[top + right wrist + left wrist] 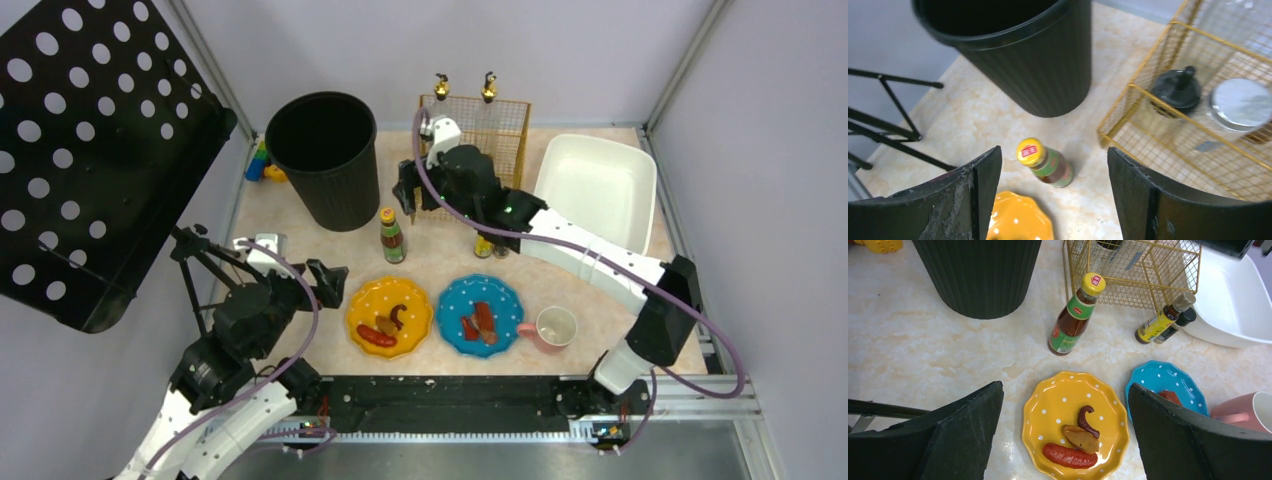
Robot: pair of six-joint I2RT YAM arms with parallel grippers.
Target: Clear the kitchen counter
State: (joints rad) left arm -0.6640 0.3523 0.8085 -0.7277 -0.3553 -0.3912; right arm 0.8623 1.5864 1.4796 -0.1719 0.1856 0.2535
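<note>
The right gripper [1053,150] is hovering wide open and empty, the sauce bottle [1047,162] standing directly below it on the kitchen counter [978,115], while the left gripper [1065,390] is gaping fully, holding nothing, beside the yellow plate [1053,400].

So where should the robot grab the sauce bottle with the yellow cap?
Probably around the neck just under the cap, coming straight down from above. The sauce bottle stands upright, its neck is narrower than its body, and the kitchen counter either side of it is bare. The right gripper hangs open over it.
</note>
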